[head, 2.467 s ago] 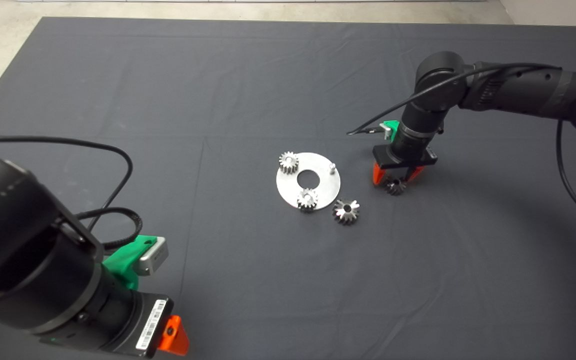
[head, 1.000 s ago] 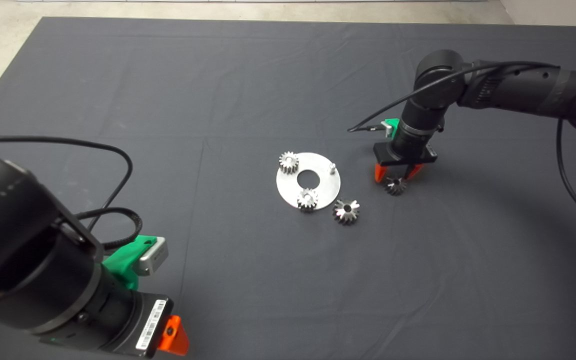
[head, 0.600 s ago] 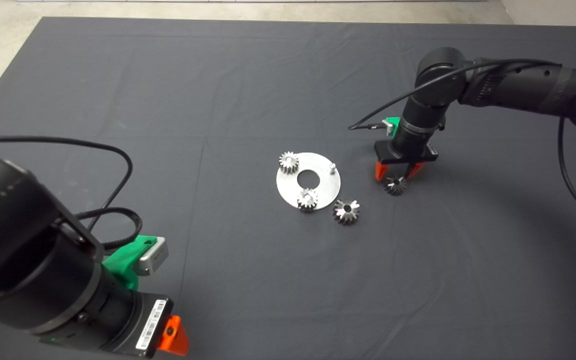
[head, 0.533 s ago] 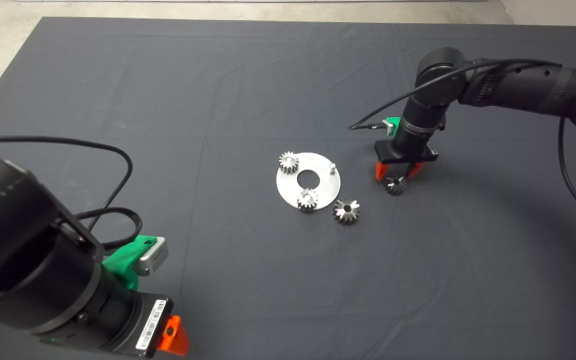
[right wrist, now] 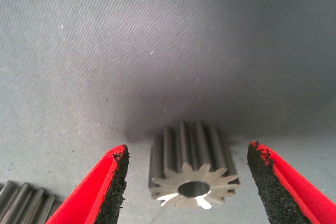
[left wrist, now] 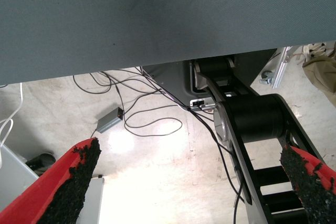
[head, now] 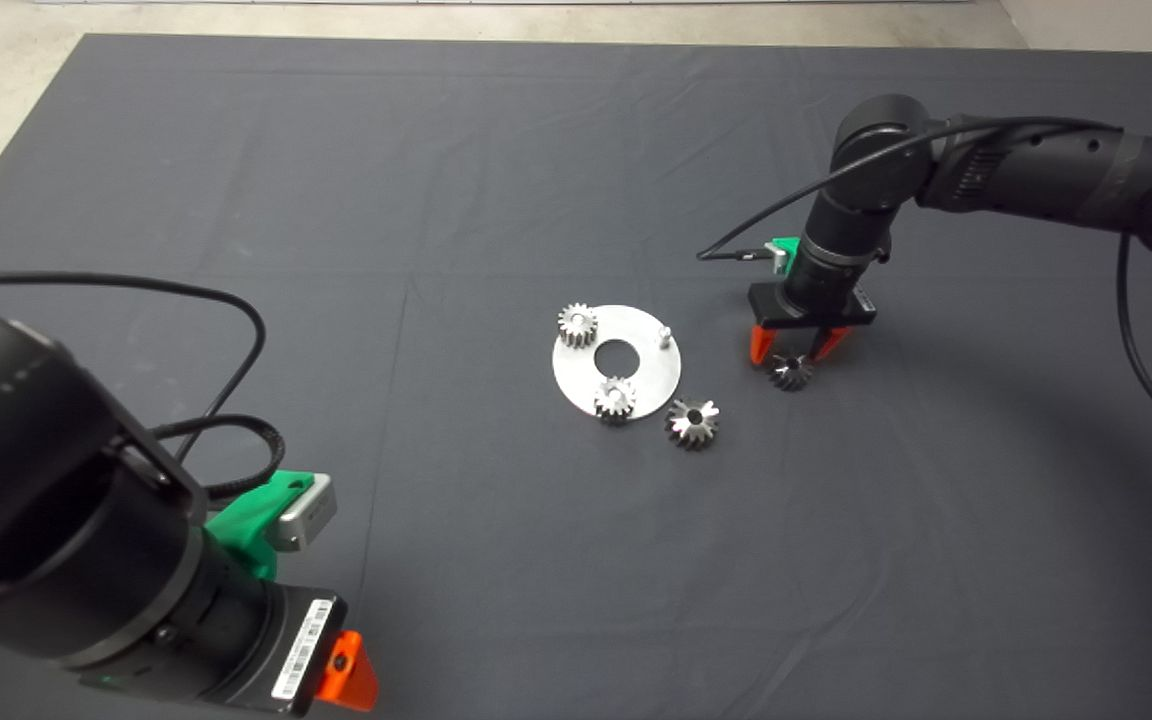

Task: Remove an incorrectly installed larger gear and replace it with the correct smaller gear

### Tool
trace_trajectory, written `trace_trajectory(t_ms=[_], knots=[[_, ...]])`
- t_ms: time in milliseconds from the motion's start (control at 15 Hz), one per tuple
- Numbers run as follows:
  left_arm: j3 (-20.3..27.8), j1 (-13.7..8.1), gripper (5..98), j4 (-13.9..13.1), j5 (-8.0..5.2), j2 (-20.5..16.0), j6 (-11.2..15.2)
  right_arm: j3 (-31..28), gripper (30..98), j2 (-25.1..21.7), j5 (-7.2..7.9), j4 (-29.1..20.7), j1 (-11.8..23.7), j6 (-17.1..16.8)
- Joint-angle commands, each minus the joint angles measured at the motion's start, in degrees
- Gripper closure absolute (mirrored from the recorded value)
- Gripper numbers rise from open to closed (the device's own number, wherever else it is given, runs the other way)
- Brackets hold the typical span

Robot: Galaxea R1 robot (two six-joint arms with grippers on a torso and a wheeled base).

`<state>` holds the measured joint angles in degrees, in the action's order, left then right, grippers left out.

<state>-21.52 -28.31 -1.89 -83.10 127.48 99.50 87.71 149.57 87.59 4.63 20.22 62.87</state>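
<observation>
The right gripper (head: pixel 794 348) hung open just above the smaller gear (head: pixel 792 372), its red fingers (right wrist: pixel 100 190) spread to either side of the gear (right wrist: pixel 192 169) and clear of it. The gear lay on the mat (head: pixel 576 170) to the right of the round plate (head: pixel 636 372). The larger gear (head: pixel 692 421) lay on the mat just off the plate's lower right edge. The plate carried two pale gears (head: pixel 577 325) and a bare pin (head: pixel 665 333). The left gripper (left wrist: pixel 186 190) waited open at the mat's lower left corner; the label (head: pixel 302 636) on the wrist was too small to read.
</observation>
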Motion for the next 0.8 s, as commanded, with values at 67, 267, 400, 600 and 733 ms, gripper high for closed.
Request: trace_trajectory(t_ms=[67,267,400,600,733], knots=[[-0.1,-0.6,15.3,0.3,-0.30,0.0,-0.3,0.0,68.0,0.2,7.41,-3.7,1.7,0.1],[-0.1,-0.6,15.3,0.3,-0.30,0.0,-0.3,-0.2,68.0,0.2,7.41,-3.7,1.7,0.1],[0.0,-0.6,15.3,0.3,-0.30,-0.1,-0.3,-0.3,68.0,0.0,7.41,-3.7,1.7,0.1],[0.0,-0.6,15.3,0.4,-0.30,-0.2,-0.3,-0.3,68.0,-0.1,7.41,-3.7,1.7,0.1],[0.0,-0.6,15.3,0.3,-0.30,-0.2,-0.3,-0.3,68.0,-0.1,7.41,-3.7,1.7,0.1]])
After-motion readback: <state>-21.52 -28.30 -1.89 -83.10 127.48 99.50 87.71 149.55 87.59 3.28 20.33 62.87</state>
